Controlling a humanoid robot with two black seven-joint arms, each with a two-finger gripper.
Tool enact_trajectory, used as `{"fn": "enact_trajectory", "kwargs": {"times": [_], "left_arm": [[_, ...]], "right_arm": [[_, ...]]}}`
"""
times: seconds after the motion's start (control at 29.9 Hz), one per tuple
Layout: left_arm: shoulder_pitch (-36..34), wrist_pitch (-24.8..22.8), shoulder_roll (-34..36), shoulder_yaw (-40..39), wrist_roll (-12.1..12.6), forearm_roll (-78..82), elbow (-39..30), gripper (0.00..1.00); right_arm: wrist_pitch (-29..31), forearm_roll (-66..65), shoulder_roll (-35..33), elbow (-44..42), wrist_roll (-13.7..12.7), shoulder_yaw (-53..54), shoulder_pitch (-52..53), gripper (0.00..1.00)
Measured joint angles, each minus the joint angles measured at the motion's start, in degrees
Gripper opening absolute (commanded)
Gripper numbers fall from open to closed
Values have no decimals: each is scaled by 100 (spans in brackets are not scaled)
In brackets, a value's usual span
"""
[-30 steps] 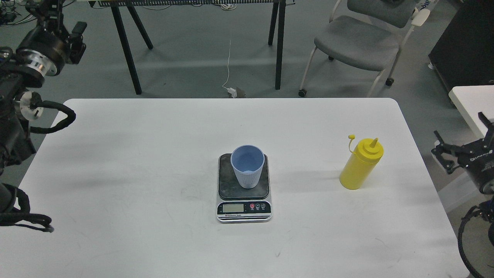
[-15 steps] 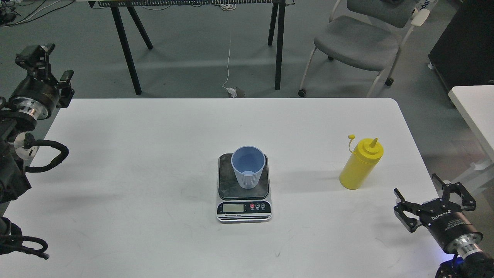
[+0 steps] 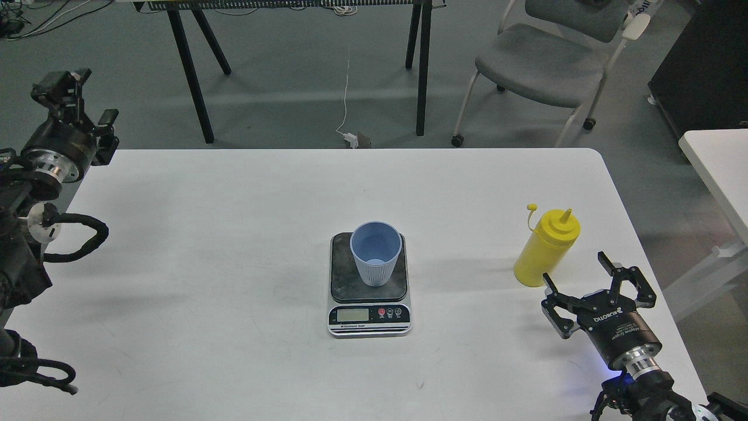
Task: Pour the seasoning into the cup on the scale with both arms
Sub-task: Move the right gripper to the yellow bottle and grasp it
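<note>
At four o'clock on the white table, the right gripper sits with its fingers spread apart, near the yellow squeeze bottle but not touching it. A careless approach could knock that tall, narrow, upright bottle over, and its uncapped nozzle might then spill. The light blue ribbed cup stands at the centre on the digital scale; a bump would shift it. At nine o'clock the left gripper hangs off the table; its fingers are parted.

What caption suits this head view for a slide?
Open right gripper nears yellow seasoning bottle; blue cup sits on scale; left gripper is raised at table edge.
</note>
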Motion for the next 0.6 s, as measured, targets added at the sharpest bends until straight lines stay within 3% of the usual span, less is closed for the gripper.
{"fn": "enact_trajectory", "kwargs": {"times": [0.27,0.6], "left_arm": [[97,-1,-17,30,0,2,-7,83],[97,-1,50,43,0,13,-8,83]], "right_arm": [[0,-152,345,-463,19,129,239,99],[0,-687,800,-1133,260,181,729,99]]}}
